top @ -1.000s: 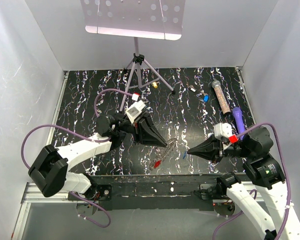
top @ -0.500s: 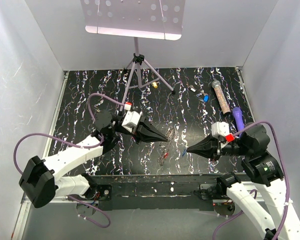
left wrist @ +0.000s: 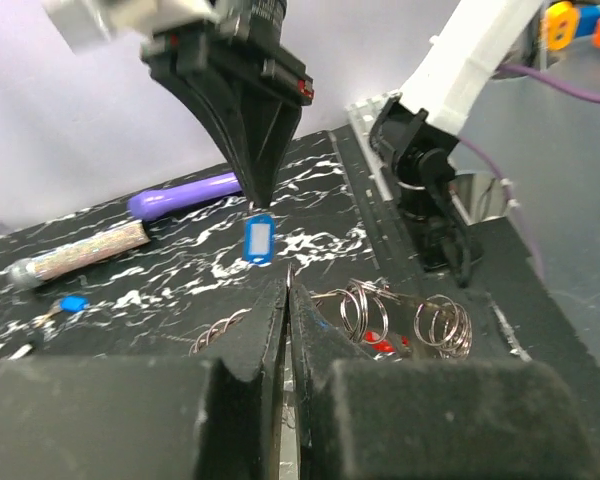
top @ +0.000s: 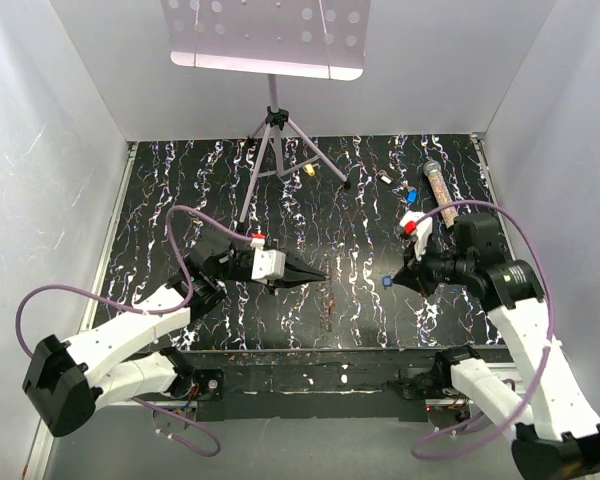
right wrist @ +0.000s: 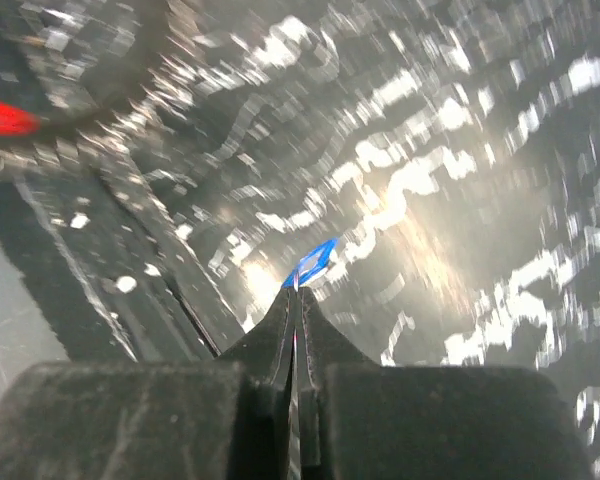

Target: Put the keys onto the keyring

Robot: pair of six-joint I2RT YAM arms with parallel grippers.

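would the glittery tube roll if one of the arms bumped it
Likely yes: the glittery tube looks cylindrical and lies flat on the marbled table, so a sideways nudge should roll it. It reads straight, so probably stiff rather than floppy.

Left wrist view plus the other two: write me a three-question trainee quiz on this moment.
1. True or false: the right claw pinches a blue key.
2. The left claw is: A shut, B wide open, C out of view.
3. Fill in: in the left wrist view, the small key by the keyring has a ____ head.
Key: 1 true; 2 A; 3 red.
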